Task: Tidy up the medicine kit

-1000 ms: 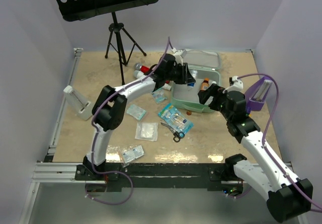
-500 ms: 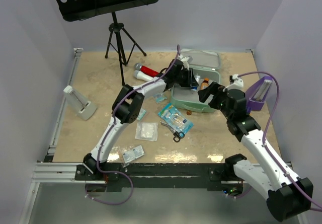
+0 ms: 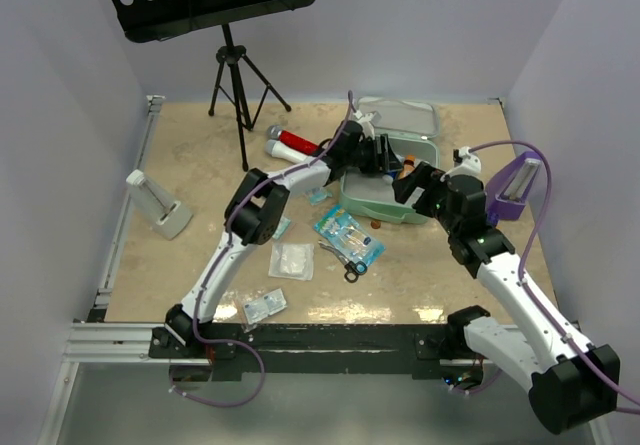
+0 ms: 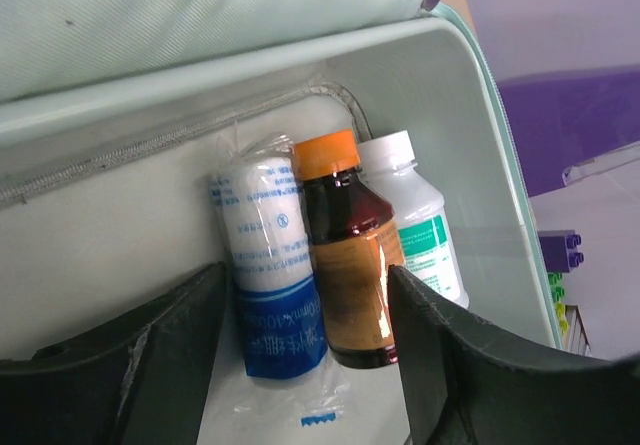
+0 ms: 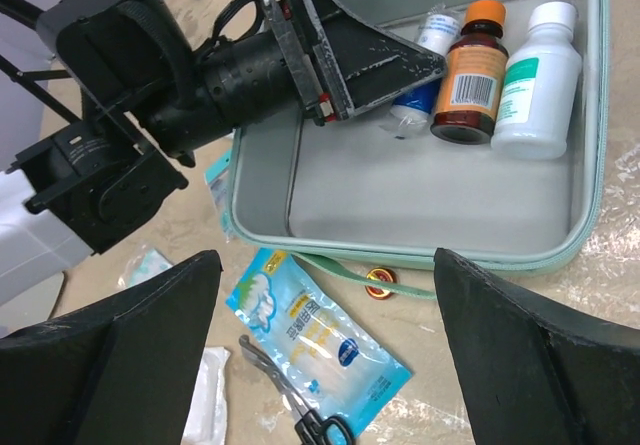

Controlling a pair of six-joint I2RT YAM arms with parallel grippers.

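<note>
Finds the left gripper (image 4: 300, 365) newly spread inside the medicine kit (image 3: 368, 203), far-centre of the table (image 3: 200, 255), bandage roll (image 4: 262, 255) let go beside the amber bottle (image 4: 345, 265). Leaves the right gripper (image 5: 320, 355) wide open and empty above the kit's near wall. Suggests one more item stowed, with the blue pouch (image 5: 335, 343) left outside.

Mint-green medicine kit (image 5: 400, 185) holds a brown, orange-capped bottle (image 4: 345, 265).

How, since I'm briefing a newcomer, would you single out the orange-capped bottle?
Find the open mint-green medicine kit. Three items lie side by side inside it; the orange-capped bottle is the middle one. It alone is dark amber, between a blue-banded white roll and a white bottle.
</note>
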